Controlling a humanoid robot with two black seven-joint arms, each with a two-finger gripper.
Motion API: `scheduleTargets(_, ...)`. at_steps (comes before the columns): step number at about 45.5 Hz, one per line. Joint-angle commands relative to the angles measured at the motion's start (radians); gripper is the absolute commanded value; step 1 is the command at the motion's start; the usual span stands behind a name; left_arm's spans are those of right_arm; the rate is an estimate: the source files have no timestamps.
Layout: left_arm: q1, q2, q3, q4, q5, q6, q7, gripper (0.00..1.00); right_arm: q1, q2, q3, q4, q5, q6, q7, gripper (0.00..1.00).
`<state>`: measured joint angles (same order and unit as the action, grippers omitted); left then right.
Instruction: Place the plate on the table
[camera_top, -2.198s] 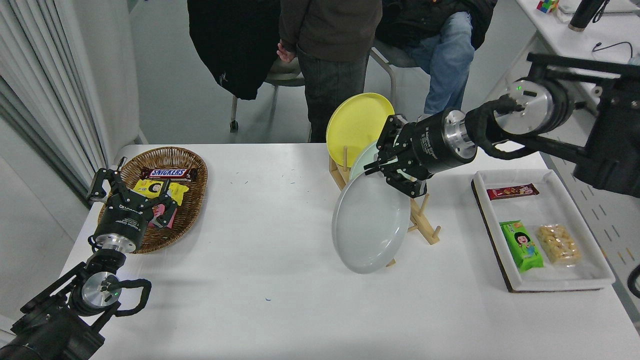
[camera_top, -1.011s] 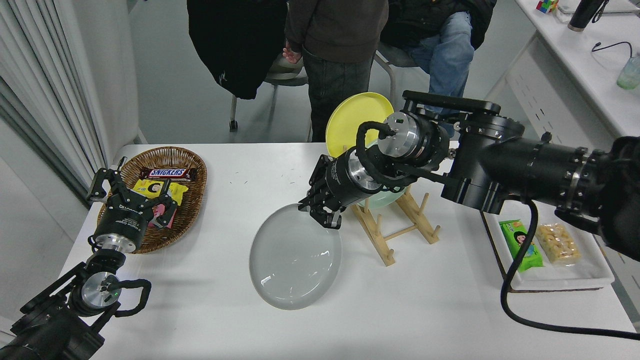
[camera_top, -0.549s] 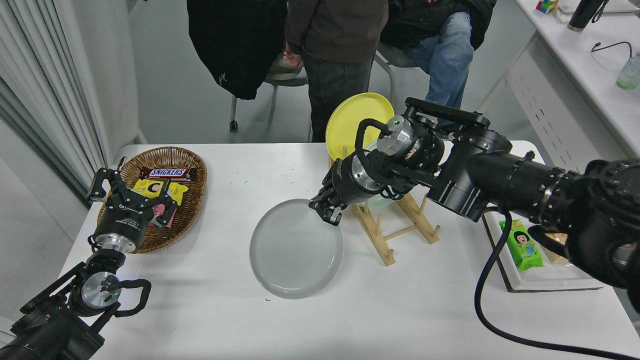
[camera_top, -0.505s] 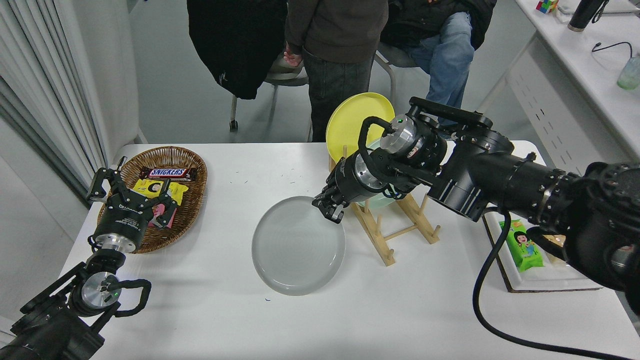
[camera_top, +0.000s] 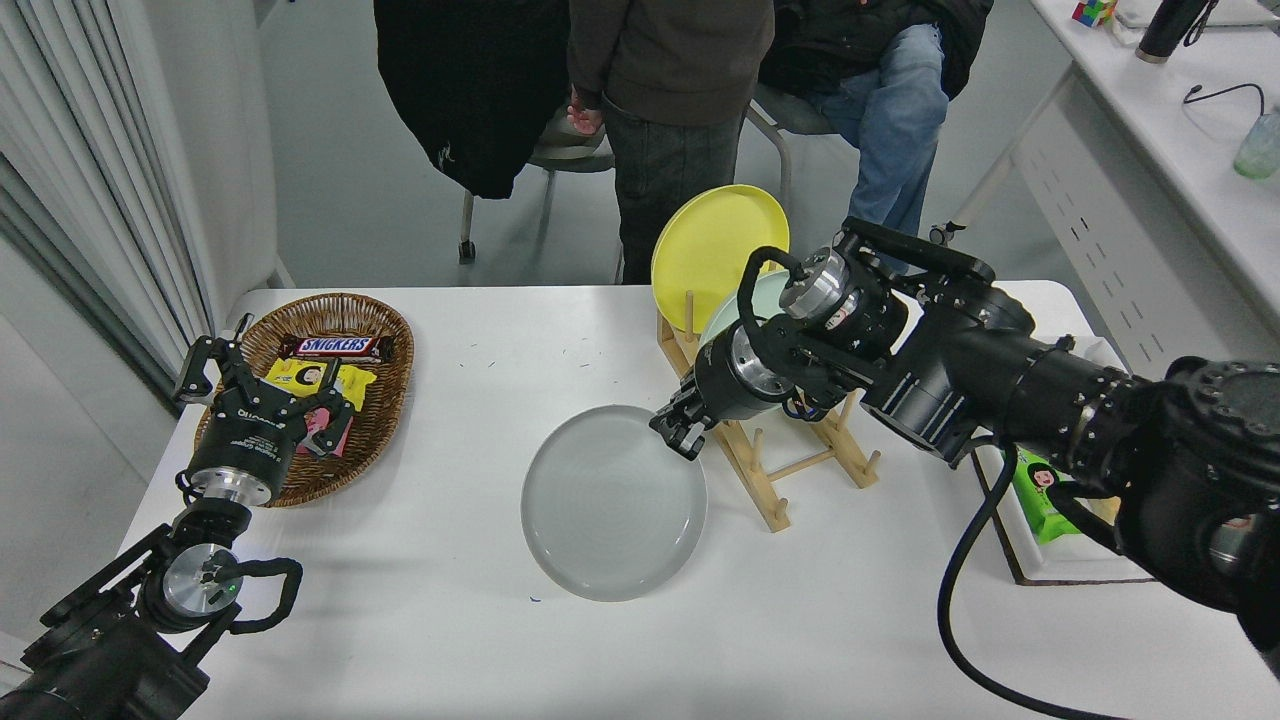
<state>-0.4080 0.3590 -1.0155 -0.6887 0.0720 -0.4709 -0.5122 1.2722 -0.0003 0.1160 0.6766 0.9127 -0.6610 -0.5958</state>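
The pale grey plate (camera_top: 613, 502) is held above the white table (camera_top: 400, 620), just left of the wooden rack. My right gripper (camera_top: 680, 433) reaches in from the right and is shut on the plate's far right rim, low over the table. My left gripper (camera_top: 262, 385) is parked at the lower left, open and empty, over the edge of the wicker basket.
The wooden rack (camera_top: 790, 460) holds a yellow plate (camera_top: 712, 245) and a mint-green plate (camera_top: 728, 308) behind my right wrist. A wicker basket (camera_top: 385, 370) of snacks sits far left. A white tray (camera_top: 1040, 565) of snacks is at right. People are at the far side.
My right arm carried the grey plate off the rack, swung it left and down toward the table, then shifted it a little to the right. The left arm has not moved.
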Motion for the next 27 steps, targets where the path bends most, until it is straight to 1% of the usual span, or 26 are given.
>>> scheduleTargets(1,0.000,0.000,0.000,0.000,0.000,0.000,0.000,0.98,-0.048,0.000,0.002,0.020,-0.001,-0.006,-0.044,0.00)
scheduleTargets(7,0.000,0.000,0.000,0.000,0.000,0.000,0.000,0.98,-0.083,0.000,0.002,0.020,-0.008,-0.006,-0.084,0.00)
scheduleTargets(17,0.000,0.000,0.000,0.000,0.000,0.000,0.000,0.98,-0.146,0.000,0.004,0.018,-0.011,-0.008,-0.087,0.00)
scheduleTargets(27,0.000,0.000,0.000,0.000,0.000,0.000,0.000,0.98,-0.154,0.000,0.045,0.009,-0.017,-0.017,-0.085,0.00)
